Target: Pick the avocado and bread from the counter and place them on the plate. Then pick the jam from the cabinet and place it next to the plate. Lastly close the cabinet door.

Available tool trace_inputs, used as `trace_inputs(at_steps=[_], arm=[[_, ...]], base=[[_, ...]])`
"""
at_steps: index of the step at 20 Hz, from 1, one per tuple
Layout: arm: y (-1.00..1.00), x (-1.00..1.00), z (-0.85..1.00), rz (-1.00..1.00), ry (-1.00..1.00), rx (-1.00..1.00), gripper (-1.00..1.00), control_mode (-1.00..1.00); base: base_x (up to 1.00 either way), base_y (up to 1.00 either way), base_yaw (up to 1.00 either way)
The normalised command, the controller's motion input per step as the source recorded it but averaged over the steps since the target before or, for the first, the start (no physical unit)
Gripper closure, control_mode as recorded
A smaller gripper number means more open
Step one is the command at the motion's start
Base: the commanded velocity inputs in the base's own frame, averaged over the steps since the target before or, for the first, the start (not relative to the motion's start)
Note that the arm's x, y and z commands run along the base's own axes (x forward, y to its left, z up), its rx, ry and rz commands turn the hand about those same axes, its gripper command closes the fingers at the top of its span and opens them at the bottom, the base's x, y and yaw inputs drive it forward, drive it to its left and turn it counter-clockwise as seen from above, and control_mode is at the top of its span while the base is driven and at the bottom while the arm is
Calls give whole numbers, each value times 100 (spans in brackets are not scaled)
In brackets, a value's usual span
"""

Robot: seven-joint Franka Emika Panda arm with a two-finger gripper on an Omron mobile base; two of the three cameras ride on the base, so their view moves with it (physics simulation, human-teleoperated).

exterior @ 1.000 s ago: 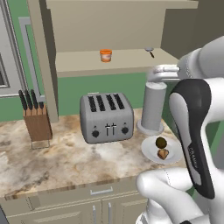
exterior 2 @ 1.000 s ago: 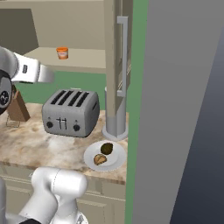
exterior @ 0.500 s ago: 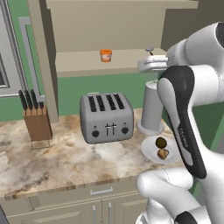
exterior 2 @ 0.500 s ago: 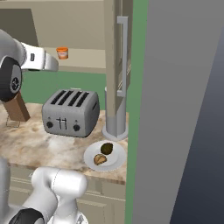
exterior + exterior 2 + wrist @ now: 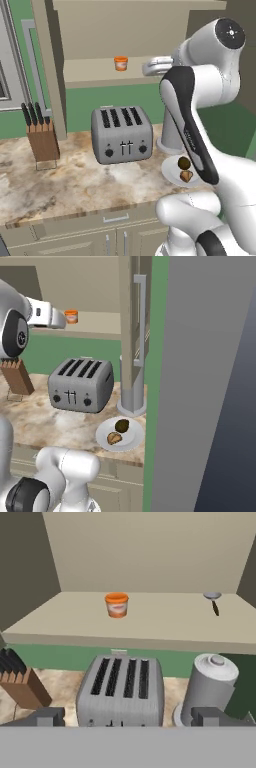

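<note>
Though small, orange jam (image 5: 117,605)

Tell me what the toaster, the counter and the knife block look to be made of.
Toaster: probably brushed metal, with an even grey, dull sheen and dark slots.
Counter: polished stone, likely marble or granite, with beige-brown mottled veining.
Knife block: wood, apparently, plain matte brown with dark handles sticking out.

Marbled stone counter (image 5: 75,185), brushed-metal toaster (image 5: 121,134), wooden knife block (image 5: 42,145)
</note>
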Motion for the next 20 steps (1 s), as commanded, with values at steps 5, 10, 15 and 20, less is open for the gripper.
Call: trace_inputs(at_steps=[5, 10, 15, 20], arm=[[21, 38, 0, 2, 0, -1, -100, -100], [14, 40, 0, 2, 0, -1, -100, -100], [1, 35, 0, 1, 0, 0, -100, -100], [2, 31, 0, 0, 0, 0, -100, -100]], base=[[0, 0, 0], [0, 0, 0], [0, 0, 0], [0, 0, 0]])
